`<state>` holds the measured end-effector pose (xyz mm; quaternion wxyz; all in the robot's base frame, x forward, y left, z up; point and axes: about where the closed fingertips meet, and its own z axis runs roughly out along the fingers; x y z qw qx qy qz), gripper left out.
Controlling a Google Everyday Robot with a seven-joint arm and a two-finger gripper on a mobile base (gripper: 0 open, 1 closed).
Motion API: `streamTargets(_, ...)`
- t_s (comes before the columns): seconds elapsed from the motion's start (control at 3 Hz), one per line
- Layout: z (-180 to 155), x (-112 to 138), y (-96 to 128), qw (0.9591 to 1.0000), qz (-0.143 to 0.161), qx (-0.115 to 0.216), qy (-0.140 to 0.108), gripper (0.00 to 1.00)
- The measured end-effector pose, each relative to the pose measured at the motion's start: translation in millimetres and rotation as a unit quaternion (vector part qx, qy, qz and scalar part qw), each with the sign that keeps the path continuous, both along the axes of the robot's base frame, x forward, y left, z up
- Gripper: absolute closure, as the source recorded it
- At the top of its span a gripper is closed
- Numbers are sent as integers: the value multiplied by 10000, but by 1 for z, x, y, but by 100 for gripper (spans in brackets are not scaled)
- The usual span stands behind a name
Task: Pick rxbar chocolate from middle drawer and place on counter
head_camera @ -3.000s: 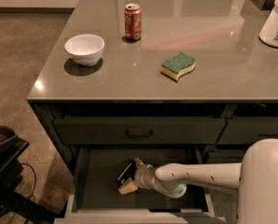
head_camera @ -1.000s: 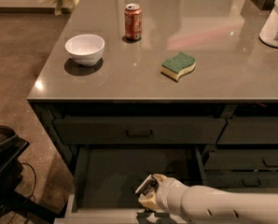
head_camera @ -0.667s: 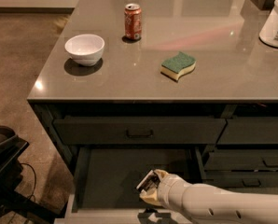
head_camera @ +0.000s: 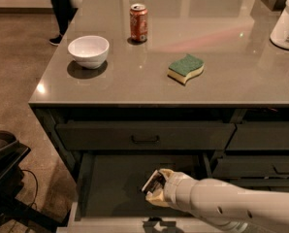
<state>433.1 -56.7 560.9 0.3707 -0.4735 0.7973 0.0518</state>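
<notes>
Cream-white arm [head_camera: 232,205] comes in from the lower right of the camera view and ends in the gripper [head_camera: 153,188], which hangs inside the open middle drawer [head_camera: 110,188], above its dark floor and towards the front right. The fingers [head_camera: 154,196] are closed around the rxbar [head_camera: 152,180], a flat dark wrapper with a pale edge that juts up and to the left out of the grip. The bar looks clear of the drawer floor, though whether its lower end touches it cannot be told. The drawer is pulled out wide, its pale front edge at the bottom of the view.

Above it sits a shut top drawer [head_camera: 144,136] with a dark bar handle. To the right are narrower drawers [head_camera: 275,169] with small handles, also shut.

On the glossy grey-brown surface [head_camera: 135,81] stand five things, most of them well apart from each other. A white bowl [head_camera: 88,51] sits near the left edge. A red can [head_camera: 138,23] stands upright behind it, further in. A green-and-yellow sponge [head_camera: 185,68] lies near the middle, green side up. A white container [head_camera: 287,21] is cut off by the right edge, with a dark box behind it.

Someone's dark legs [head_camera: 62,8] show at the upper left on the brown floor [head_camera: 18,57]. A black object [head_camera: 4,164] with a cable sits at the lower left.
</notes>
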Motion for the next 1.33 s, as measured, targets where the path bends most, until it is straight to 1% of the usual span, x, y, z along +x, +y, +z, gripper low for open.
streamTargets(0.33,71,1,14,9962,683,-293,-454,100)
streamTargets(0.67,160,-11,13,9862,856,-745,-1203,100)
streamTargets(1.0,160,-11,14,9863,859,-741,-1199,100)
streamTargets(1.33,192,-3,18,9771,1001,-996,-1590,100)
